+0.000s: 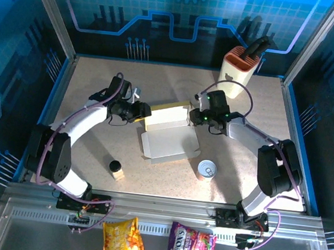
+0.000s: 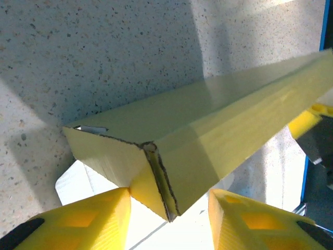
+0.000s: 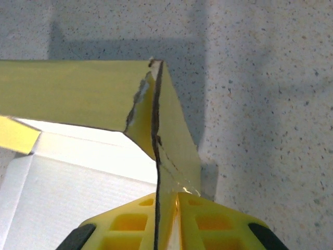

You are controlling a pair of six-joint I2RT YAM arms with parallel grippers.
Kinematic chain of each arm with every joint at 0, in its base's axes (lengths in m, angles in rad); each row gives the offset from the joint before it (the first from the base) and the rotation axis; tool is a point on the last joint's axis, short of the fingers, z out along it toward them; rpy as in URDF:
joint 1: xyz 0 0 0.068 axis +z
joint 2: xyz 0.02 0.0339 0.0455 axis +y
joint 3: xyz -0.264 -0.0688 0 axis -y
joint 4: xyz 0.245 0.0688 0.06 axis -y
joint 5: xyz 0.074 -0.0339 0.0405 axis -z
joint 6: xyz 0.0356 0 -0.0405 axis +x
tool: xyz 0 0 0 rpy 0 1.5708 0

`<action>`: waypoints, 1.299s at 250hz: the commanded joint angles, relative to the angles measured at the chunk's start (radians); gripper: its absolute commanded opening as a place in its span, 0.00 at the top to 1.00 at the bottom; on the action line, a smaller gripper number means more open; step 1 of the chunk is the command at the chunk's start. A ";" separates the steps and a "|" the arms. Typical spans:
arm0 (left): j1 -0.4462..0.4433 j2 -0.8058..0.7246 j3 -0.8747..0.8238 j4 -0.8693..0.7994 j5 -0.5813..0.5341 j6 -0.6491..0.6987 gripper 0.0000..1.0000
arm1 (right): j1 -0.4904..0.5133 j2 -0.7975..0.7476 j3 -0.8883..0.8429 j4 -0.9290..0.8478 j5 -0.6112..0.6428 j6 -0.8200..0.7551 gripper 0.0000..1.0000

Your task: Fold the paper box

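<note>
Overhead, we see a speckled beige table [image 1: 177, 84] boxed in by an aluminium frame [image 1: 158, 203] and blue walls [image 1: 179, 18] printed with circuit patterns. The paper box [image 1: 168, 138] lies near the middle of the table, grey-white inside facing up, its far wall raised with the yellow side out. The left gripper [image 1: 141, 111] meets the left end of that wall and the right gripper [image 1: 193, 116] the right end. A cream knife block [image 1: 238, 73] with an orange top stands at the far right. A tin can [image 1: 207, 170] sits just off the box's near-right corner, and a small dark-lidded jar [image 1: 115, 168] stands to the near left. Two snack bags [image 1: 122, 239] lie on the grey ledge in front of the arm bases.

From the left wrist, detail too small overhead becomes plain. The raised wall of the paper box [image 2: 218, 114] is a folded, hollow yellow strip, and its open end sits between two yellow fingers [image 2: 88, 219]. They stand partly apart and have yet to close on it. Its shadow falls across the speckled surface.

From the right wrist, the fingers [image 3: 130, 226] are nearly together, pinching a thin yellow flap edge-on. The corner's ragged cardboard edge shows here, beside the white floor of the paper box [image 3: 78, 182] on the left.
</note>
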 commanded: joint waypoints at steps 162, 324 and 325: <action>0.004 -0.261 0.037 -0.365 -0.255 0.201 0.24 | 0.106 0.251 0.178 0.207 -0.120 -0.393 0.87; 0.044 0.030 0.080 -0.101 0.077 0.120 0.49 | 0.168 0.366 0.322 0.213 -0.211 -0.446 0.85; 0.044 0.030 0.078 -0.096 0.078 0.117 0.49 | 0.169 0.366 0.323 0.212 -0.211 -0.445 0.85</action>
